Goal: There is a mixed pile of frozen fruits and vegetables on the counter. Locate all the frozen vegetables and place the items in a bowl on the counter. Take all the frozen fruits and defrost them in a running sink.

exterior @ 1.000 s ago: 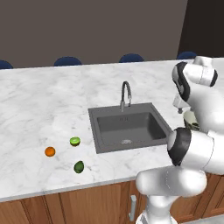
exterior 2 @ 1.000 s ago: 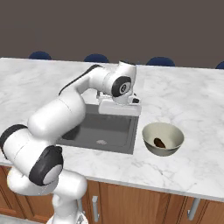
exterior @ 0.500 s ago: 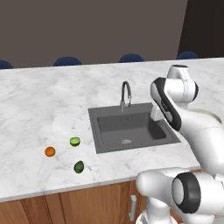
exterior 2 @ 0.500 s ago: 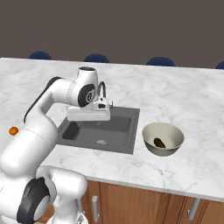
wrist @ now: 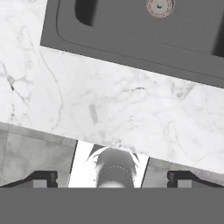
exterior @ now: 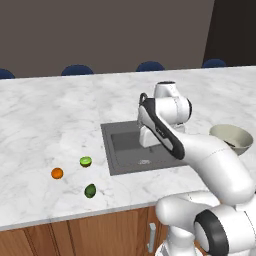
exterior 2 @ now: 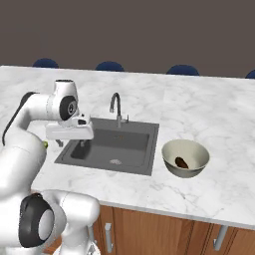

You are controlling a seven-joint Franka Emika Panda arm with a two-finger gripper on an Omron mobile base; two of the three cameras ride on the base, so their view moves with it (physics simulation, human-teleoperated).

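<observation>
One vegetable [exterior 2: 182,162] lies in the bowl [exterior 2: 186,146]. Our gripper [exterior 2: 71,143] hangs wide, empty, over the sink [exterior 2: 112,147]; next we fetch the dark green piece [exterior: 90,190] near the counter's [exterior: 45,125] front edge.

The arm has swung left, away from the bowl [exterior 2: 185,158]. Its tool [exterior 2: 71,144] now hangs over the sink's [exterior 2: 110,146] left edge.

I'm working in a kitchen: a long white marble counter [exterior: 60,115] runs above brown wooden cabinet fronts [exterior 2: 164,231]. A dark grey sink [exterior 2: 112,144] with a curved faucet [exterior 2: 116,107] is set into it. Blue chair backs [exterior: 77,70] line the counter's far edge.
</observation>
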